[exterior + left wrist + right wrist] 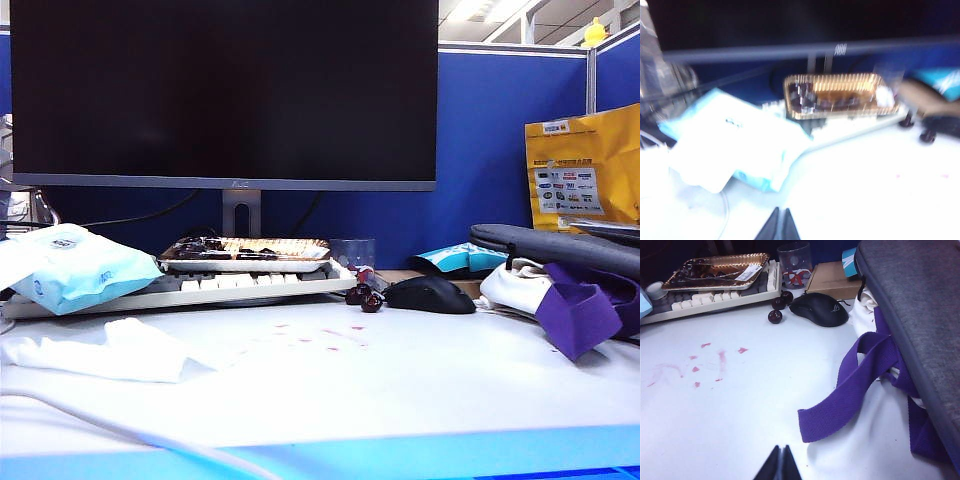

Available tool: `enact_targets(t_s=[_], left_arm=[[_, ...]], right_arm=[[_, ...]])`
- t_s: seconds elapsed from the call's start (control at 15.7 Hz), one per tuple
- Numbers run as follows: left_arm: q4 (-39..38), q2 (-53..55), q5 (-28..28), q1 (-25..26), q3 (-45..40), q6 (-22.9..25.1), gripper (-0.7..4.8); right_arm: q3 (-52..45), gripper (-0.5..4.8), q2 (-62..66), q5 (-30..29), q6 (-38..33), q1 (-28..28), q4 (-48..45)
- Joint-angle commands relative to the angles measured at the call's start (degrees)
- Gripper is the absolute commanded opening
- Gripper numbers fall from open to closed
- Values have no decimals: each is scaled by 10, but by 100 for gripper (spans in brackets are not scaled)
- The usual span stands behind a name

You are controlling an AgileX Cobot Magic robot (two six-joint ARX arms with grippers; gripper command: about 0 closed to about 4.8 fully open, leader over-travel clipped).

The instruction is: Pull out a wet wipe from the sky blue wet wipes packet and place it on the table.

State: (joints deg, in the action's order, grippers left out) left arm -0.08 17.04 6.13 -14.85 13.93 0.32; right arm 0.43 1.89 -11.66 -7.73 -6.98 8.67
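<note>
1. Little writing can be read: a pale logo sits on the lower bezel of the monitor (225,95), the yellow bag (585,165) at the far right carries a white label with rows of small logos, and the sky blue wet wipes packet (85,272) has small blue print on its white flap, all too fine to make out.
2. The packet leans on the left end of the keyboard (240,285), its flap facing up. The wet wipe (100,350) lies flat on the white surface (400,380) just in front of it, not held by anything.
3. On the keyboard rests a gold-edged tray (245,250) with dark contents. To its right stand a clear cup (794,262), three dark round fruits (775,316), a black mouse (432,294), a teal-and-white packet (460,258), and a grey case (920,315) over white cloth with a purple strap (850,390).
4. Small pink marks (720,360) dot the surface near the middle.
5. Left gripper (779,226): its fingers are pressed together with nothing between them, above the surface near the packet. That view is motion-blurred.
6. Right gripper (779,465): fingers likewise together and empty, above the surface beside the purple strap.
7. Neither arm shows in the exterior view.
</note>
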Motion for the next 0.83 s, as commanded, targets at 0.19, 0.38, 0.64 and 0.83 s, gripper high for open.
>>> enact_targets(t_s=[0.19,0.38,0.64,0.83], left_arm=[[-19,-108,1,1,-62,-4,-6],[-56,-158,-2,7,-86,-4,-6],[-76,-169,-31,51,-102,-12,-5],[-82,-169,-66,112,-110,-12,-6]], right_arm=[[-1,-1,-1,0,-1,0,0],[-1,-1,-1,0,-1,0,0],[-1,-1,-4,0,-1,-1,0],[-1,-1,-7,0,-1,0,0]])
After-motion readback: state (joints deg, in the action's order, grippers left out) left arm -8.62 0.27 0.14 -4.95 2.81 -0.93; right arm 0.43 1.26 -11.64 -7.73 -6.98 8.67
